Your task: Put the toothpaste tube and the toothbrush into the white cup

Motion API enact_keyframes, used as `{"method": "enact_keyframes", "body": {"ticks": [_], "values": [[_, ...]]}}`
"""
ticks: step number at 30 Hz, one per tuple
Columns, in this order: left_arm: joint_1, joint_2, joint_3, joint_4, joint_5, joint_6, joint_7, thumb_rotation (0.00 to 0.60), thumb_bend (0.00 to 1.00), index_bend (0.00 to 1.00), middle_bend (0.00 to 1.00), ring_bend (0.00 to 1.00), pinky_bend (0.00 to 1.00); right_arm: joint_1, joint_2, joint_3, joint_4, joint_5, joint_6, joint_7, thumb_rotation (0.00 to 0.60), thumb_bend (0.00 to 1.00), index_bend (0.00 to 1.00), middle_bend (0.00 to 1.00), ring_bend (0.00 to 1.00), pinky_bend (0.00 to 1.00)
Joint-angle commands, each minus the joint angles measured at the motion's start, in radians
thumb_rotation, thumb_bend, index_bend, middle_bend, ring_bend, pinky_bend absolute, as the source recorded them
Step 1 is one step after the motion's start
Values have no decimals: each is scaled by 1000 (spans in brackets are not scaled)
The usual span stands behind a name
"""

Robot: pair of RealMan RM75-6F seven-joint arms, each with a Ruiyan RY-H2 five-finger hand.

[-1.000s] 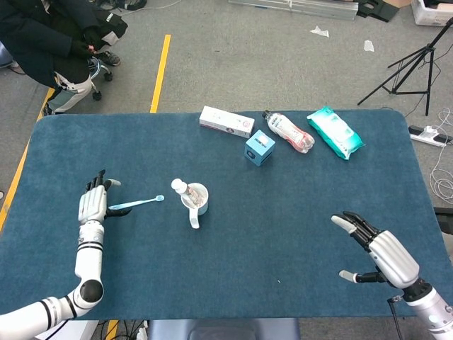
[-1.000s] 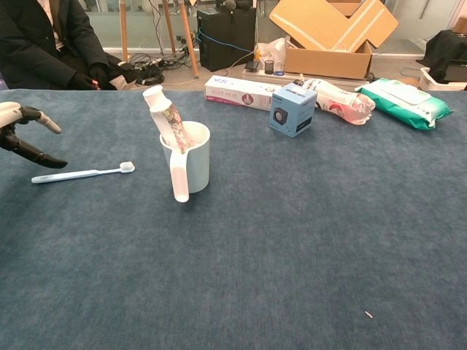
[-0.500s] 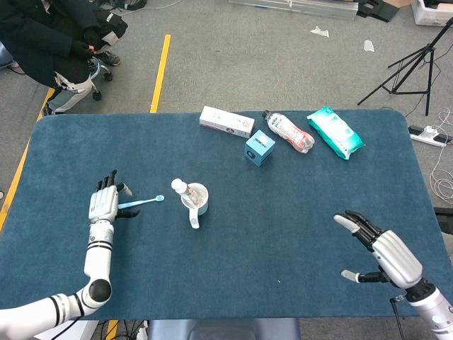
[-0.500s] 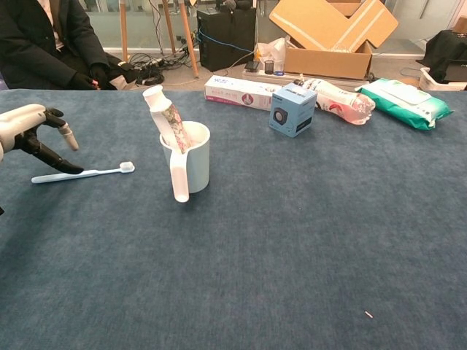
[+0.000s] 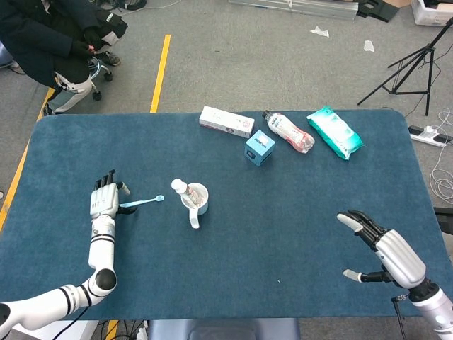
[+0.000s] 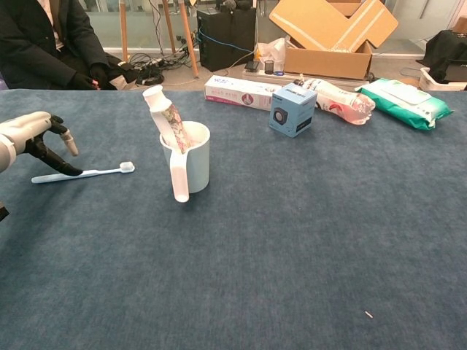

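The white cup (image 5: 197,200) (image 6: 194,162) stands left of the table's middle, its handle toward me. The toothpaste tube (image 5: 180,188) (image 6: 165,112) leans inside it, cap up. On the cloth to the cup's left lies the light blue toothbrush (image 5: 143,202) (image 6: 89,173), bristles toward the cup. My left hand (image 5: 104,201) (image 6: 35,137) hovers over the handle end with fingers apart; a dark fingertip (image 6: 70,170) sits at the handle, but nothing is gripped. My right hand (image 5: 388,249) is open, raised over the table's near right, far from everything; only the head view shows it.
Along the far edge lie a white box (image 5: 226,121), a blue cube (image 5: 260,147), a plastic bottle (image 5: 288,132) and a teal wipes pack (image 5: 335,132). A seated person (image 5: 44,37) is beyond the far left corner. A tripod (image 5: 414,65) stands off the far right.
My left hand has moved right and inward onto the toothbrush's handle end, its fingers lowering toward it. The right hand has drifted slightly to the right. The toothbrush and cup have not moved.
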Motion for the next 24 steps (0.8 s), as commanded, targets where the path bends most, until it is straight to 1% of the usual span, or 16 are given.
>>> {"method": "enact_keyframes", "body": {"ticks": [1, 11, 24], "values": [[-5, -14, 2, 24, -11, -13, 0, 600, 153, 446, 0, 0, 0, -1, 0, 1, 0, 1, 1, 1, 600, 12, 24, 147, 85, 403], [-18, -48, -4, 79, -3, -29, -21, 600, 154, 453, 0, 0, 0, -2, 1, 2, 3, 1, 6, 7, 600, 12, 24, 147, 85, 403], [-37, -87, -12, 153, -28, -51, 1, 600, 161, 469, 0, 0, 0, -5, 4, 3, 8, 0, 16, 20, 600, 12, 24, 147, 85, 403]]}}
